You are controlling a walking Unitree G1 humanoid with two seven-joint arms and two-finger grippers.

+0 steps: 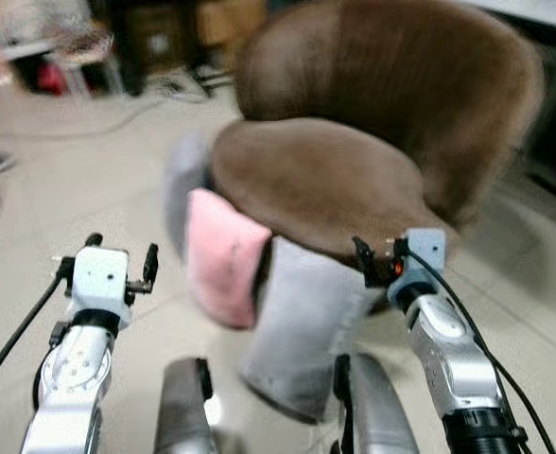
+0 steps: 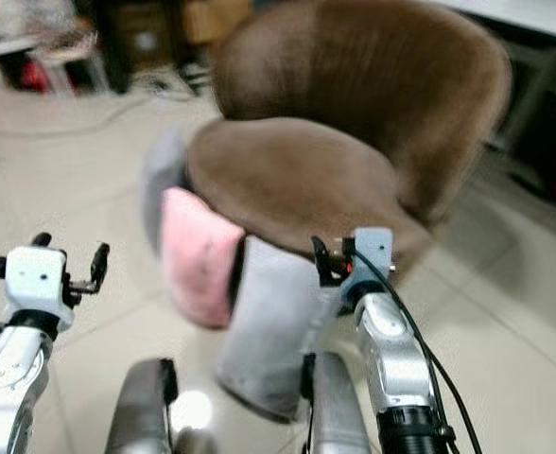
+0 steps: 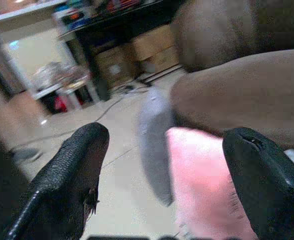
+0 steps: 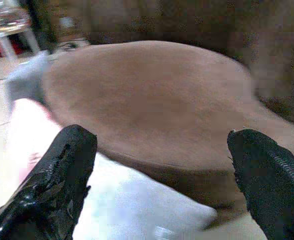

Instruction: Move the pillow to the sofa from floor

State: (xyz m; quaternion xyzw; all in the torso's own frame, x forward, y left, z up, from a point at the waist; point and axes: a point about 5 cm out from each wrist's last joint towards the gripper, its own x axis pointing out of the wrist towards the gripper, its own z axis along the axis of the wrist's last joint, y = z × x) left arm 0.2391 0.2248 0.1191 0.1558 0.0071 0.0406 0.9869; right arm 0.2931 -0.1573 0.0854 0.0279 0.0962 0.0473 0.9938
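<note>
Against the brown sofa (image 1: pixel 354 180), pink pillow (image 1: pixel 223 255); left gripper (image 3: pixel 162 175) and right gripper (image 4: pixel 162 180) both spread, empty.

Pink pillow (image 1: pixel 223 270) and grey cushions (image 1: pixel 302 326) block the sofa (image 1: pixel 325 184) front.

Two silver arms end in pale-blue wrist blocks — the left claw (image 1: pixel 122 260) and right claw (image 1: pixel 377 260) carry textured black fingers (image 3: pixel 69 185). A black cable (image 1: pixel 13 336) trails each forearm; a red light glows at the right wrist.
</note>
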